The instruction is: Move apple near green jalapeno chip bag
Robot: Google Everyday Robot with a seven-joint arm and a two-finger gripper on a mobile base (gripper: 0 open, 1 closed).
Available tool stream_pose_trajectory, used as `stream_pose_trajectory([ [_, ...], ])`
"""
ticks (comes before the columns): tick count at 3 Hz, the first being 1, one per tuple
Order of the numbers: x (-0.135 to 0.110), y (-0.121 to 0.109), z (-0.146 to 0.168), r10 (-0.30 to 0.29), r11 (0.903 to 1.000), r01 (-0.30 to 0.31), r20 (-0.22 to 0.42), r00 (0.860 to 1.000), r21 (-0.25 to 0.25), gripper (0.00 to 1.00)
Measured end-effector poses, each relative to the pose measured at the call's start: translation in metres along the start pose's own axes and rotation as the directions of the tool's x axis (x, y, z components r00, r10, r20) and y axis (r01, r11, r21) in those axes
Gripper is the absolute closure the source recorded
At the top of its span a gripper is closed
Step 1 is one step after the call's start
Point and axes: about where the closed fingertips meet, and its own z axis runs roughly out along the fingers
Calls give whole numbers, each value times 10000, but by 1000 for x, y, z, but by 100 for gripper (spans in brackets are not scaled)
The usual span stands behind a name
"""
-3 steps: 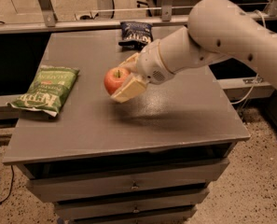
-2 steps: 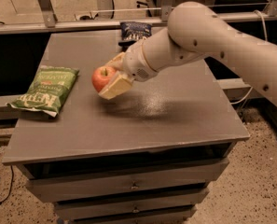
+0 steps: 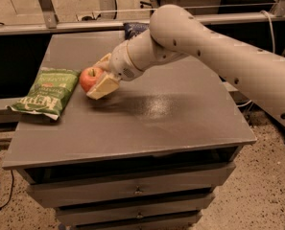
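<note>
My gripper [image 3: 97,76] closed around the apple [image 3: 87,78], green jalapeno chip bag [image 3: 47,92] just beside my gripper, apple maybe touching the bench [image 3: 161,119].

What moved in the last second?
The end effector, still shut on the apple, carried it leftward in the view across the table, close beside the green chip bag. Nothing was let go. That bag and the blue bag at the back stayed put.
</note>
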Motion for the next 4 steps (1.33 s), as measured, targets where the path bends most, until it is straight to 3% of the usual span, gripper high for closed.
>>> stream_pose_trajectory([
  [2, -7, -2, 33, 133, 9989, -127, 115, 9998, -442, 65],
  [4, -13, 2, 48, 173, 9969, -154, 237, 9996, -772, 18],
])
